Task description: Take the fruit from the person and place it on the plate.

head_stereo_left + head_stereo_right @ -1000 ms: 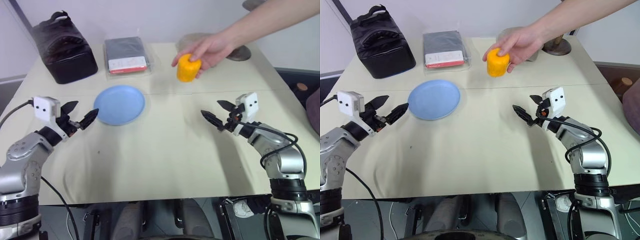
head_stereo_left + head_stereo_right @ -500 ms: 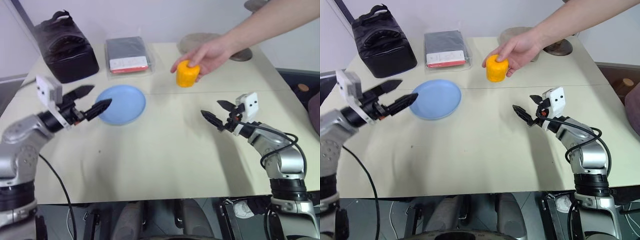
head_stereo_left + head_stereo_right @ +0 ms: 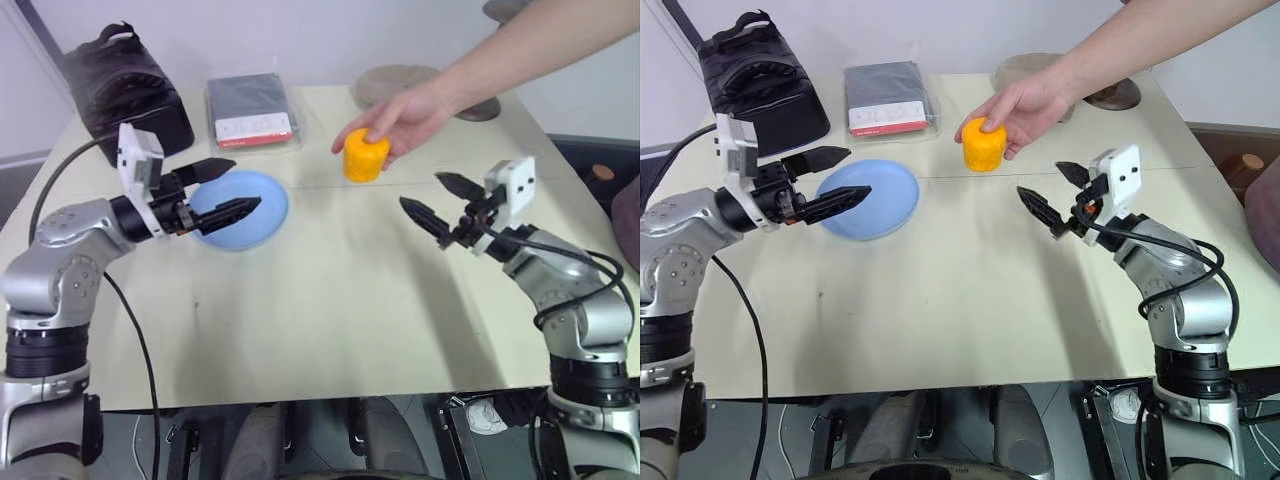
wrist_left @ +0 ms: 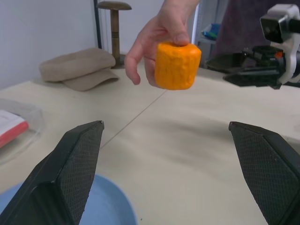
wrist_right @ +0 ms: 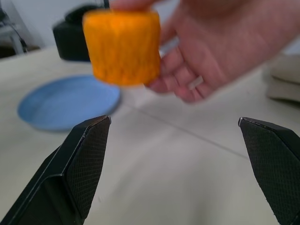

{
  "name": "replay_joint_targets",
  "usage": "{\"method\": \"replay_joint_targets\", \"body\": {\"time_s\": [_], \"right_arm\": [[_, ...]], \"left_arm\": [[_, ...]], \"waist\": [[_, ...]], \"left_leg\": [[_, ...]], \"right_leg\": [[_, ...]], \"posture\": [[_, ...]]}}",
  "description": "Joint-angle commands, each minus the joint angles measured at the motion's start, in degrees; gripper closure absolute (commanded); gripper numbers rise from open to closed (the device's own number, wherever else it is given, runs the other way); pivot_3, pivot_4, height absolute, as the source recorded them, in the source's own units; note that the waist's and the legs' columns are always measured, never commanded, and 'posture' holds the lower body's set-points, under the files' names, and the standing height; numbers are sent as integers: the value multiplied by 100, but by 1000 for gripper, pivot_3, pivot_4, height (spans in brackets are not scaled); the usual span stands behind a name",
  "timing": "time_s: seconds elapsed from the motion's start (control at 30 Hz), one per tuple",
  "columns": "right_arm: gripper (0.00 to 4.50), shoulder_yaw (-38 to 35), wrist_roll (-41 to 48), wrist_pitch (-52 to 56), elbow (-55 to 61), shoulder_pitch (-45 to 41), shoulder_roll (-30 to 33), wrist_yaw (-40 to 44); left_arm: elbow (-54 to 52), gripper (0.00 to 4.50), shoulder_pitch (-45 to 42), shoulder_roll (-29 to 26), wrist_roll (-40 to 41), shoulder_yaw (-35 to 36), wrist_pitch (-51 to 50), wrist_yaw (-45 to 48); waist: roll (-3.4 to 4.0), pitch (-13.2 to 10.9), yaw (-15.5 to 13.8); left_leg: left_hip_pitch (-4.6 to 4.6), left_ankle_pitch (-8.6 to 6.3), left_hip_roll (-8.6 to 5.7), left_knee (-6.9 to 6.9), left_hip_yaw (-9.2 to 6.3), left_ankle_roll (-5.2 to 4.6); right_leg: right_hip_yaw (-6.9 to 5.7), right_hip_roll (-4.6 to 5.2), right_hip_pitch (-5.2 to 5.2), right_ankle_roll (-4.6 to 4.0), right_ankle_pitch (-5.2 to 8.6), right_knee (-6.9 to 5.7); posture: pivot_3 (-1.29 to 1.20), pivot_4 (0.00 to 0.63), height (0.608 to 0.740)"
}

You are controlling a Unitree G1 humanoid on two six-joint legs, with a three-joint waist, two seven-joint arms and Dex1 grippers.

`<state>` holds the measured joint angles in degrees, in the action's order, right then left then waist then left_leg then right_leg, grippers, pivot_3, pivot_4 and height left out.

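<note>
The person's hand (image 3: 410, 110) reaches in from the far right and holds the fruit (image 3: 365, 157), an orange-yellow chunky piece, from above, just over the table's middle seam. The light-blue plate (image 3: 268, 200) lies left of it. My left gripper (image 3: 247, 183) hovers open over the plate, pointing right toward the fruit (image 4: 177, 65). My right gripper (image 3: 420, 190) is open and empty to the right of the fruit and nearer me, pointing left at it (image 5: 123, 47). Neither gripper touches the fruit.
A black bag (image 3: 125, 90) stands at the far left. A clear-wrapped dark packet (image 3: 255, 110) lies behind the plate. A tan cap (image 3: 400, 80) and a wooden stand's base (image 3: 487, 106) sit at the far right behind the hand.
My left gripper has swung up and to the right, from beside the plate to over it. My right gripper has risen. The hand has brought the fruit a little lower and nearer.
</note>
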<state>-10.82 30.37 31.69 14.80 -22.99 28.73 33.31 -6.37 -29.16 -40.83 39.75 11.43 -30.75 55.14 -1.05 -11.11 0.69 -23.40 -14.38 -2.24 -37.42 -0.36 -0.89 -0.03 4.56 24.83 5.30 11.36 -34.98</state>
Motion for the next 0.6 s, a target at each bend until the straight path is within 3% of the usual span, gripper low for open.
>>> {"method": "replay_joint_targets", "body": {"time_s": [0.03,0.6], "right_arm": [[0,136,29,-91,21,-273,-174,-69],[0,809,-201,-578,-941,-1337,-876,235]], "left_arm": [[-5,24,-136,23,-44,20,130,50],[-284,24,159,59,-68,162,99,-213]], "waist": [[0,0,-2],[0,0,9]], "left_leg": [[0,0,0,0,0,0],[0,0,-1,1,0,0]], "right_leg": [[0,0,0,0,0,0],[1,5,3,16,-10,-2]], "posture": [[0,150,740],[0,150,740]]}}
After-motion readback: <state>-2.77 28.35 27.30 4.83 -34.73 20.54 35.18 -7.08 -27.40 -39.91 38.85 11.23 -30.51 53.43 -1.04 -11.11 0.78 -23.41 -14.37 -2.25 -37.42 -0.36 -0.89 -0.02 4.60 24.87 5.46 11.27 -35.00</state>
